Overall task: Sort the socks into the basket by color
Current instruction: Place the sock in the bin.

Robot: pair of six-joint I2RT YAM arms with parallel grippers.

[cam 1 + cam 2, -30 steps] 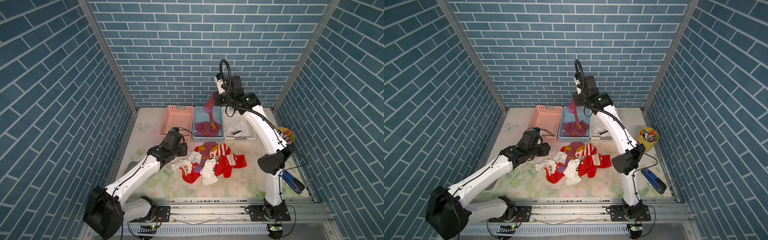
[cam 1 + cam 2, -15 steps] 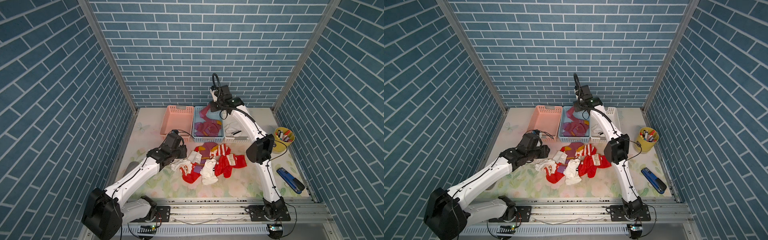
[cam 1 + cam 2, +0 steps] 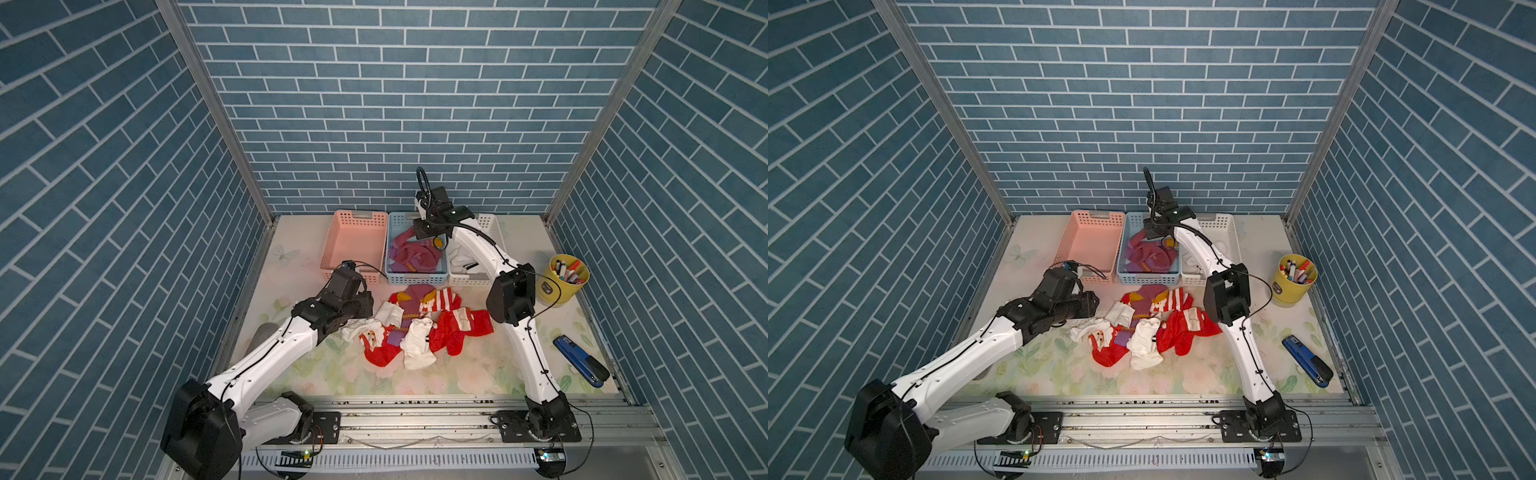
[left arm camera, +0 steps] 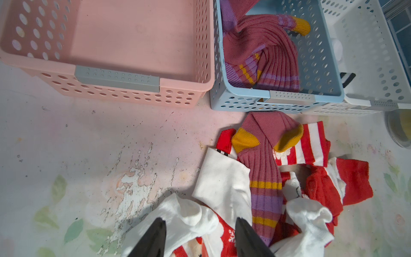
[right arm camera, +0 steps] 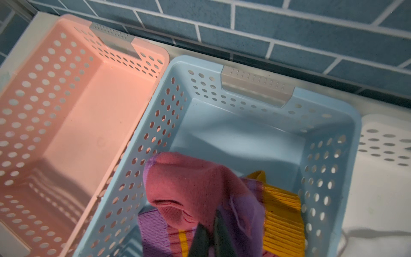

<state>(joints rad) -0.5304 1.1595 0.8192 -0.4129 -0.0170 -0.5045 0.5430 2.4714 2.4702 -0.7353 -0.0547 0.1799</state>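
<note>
A pile of socks [image 3: 419, 328] lies mid-table: white, red Santa-striped [image 4: 311, 144] and a maroon one with yellow patches [image 4: 264, 169]. My left gripper [image 4: 200, 220] is open just above a white sock [image 4: 184, 213] at the pile's left edge. The pink basket [image 3: 353, 245] holds nothing. Several maroon socks [image 3: 413, 257] lie in the blue basket [image 3: 415, 277], and white ones [image 3: 459, 259] sit in the white basket [image 3: 494, 224]. Low over the blue basket, my right gripper [image 5: 210, 222] has its jaws nearly together on a maroon sock [image 5: 189, 182] that droops onto the others.
At the right side stands a yellow cup of markers [image 3: 563, 282]. A blue stapler [image 3: 579, 365] lies nearer the front right. The three baskets sit side by side against the back wall. Brick walls close in both sides.
My right gripper came down from high above the blue basket, and the hanging maroon sock now rests in it. The left arm barely moved.
</note>
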